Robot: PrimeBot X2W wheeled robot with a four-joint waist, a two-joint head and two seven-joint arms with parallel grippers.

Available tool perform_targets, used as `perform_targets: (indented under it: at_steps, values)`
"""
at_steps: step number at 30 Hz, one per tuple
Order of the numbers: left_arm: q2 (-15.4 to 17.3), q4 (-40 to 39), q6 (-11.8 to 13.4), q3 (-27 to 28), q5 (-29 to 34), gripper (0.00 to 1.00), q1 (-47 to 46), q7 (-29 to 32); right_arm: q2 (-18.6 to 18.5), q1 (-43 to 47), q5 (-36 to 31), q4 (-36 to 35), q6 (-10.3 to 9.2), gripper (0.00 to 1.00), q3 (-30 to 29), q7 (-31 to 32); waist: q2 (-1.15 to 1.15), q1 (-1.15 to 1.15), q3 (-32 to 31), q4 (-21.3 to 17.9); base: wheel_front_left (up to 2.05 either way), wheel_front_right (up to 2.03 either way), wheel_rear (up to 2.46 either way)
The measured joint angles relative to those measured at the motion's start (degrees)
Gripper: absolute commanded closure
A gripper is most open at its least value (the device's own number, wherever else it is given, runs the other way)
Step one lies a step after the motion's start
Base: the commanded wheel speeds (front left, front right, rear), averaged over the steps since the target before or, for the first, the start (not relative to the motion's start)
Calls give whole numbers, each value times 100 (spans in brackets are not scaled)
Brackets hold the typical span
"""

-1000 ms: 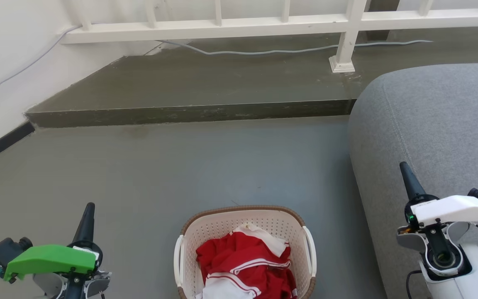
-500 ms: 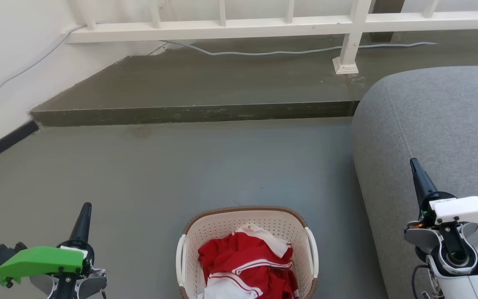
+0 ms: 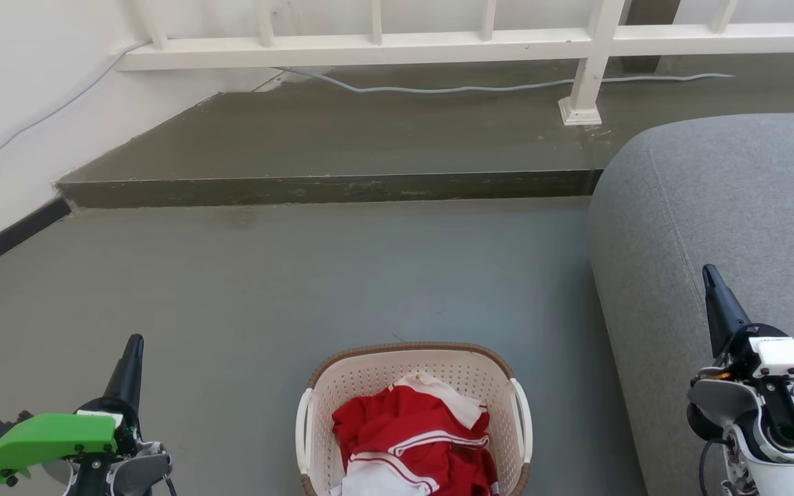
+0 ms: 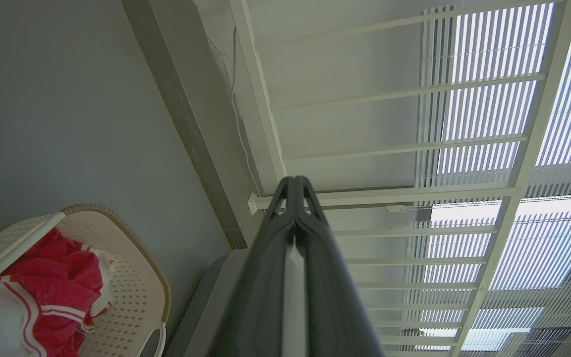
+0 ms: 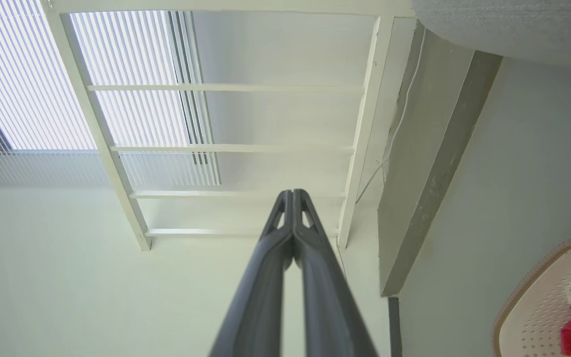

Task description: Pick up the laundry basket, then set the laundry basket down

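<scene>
The laundry basket (image 3: 378, 377) sits on the grey floor (image 3: 342, 275) at bottom centre of the head view, red-and-white clothes (image 3: 411, 441) heaped inside and the sofa (image 3: 714, 200) near its right. The left gripper (image 3: 132, 355) hangs well off its left side and the right gripper (image 3: 714, 293) shows against the sofa. Each has its 2 fingers pressed together, touching nothing.

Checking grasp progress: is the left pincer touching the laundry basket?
Apart. The head view shows bare floor between the left pincer and the laundry basket.

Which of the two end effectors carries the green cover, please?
The left end effector, at the head view's lower left: its wrist wears a green cover, whereas the right end effector has a white cover.
</scene>
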Motion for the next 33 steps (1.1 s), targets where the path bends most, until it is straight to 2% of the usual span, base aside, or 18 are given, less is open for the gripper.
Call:
perform_targets:
  at_steps: [6,33]
  values:
    - [-34,2,-5,91,-322,100,-2,119,52,4,363,-38,57,100,-166,109,0,0,-5,23,0,0,0]
    - [-54,1,-18,113,-322,100,-2,119,65,8,369,-47,67,100,-177,114,0,0,-5,23,0,0,0]
